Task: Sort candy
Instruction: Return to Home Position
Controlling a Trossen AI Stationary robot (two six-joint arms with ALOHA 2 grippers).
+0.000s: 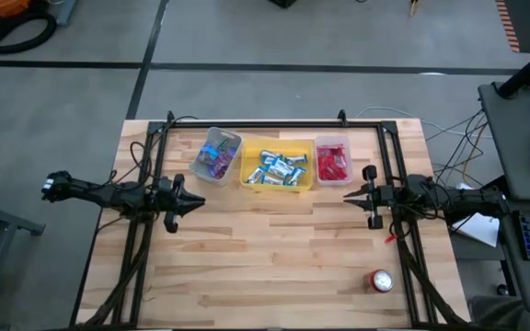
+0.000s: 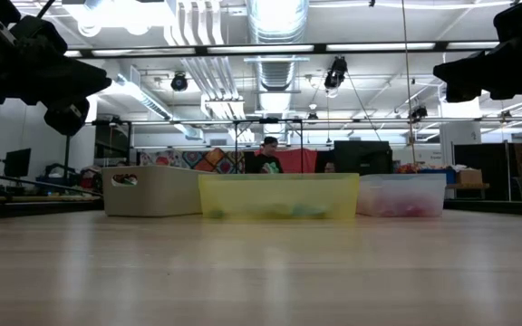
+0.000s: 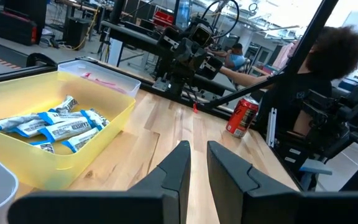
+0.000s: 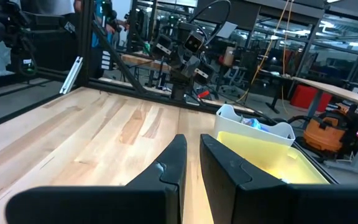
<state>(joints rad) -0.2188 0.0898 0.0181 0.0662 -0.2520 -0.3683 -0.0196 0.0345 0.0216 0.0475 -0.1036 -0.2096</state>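
Three bins stand in a row on the table's far half. A white bin [image 1: 216,154] holds blue-purple candy [image 1: 215,162]. A yellow bin [image 1: 277,166] holds blue-and-white candy [image 1: 279,169], [image 3: 55,127]. A clear bin [image 1: 332,163] holds red-pink candy [image 1: 333,165]. My left gripper [image 1: 199,201], [image 3: 197,146] hovers shut, near the white bin's near side and above the table. My right gripper [image 1: 348,195], [image 4: 192,138] hovers shut, just near and right of the clear bin. Both point toward the table's middle and hold nothing.
A round red and silver can [image 1: 380,281], [image 3: 242,116] stands near the table's near right corner. A small red piece [image 1: 390,237] lies by the right arm's frame. Black frame rails run along the left, right and far edges. Bare wood fills the middle and near half [image 1: 274,257].
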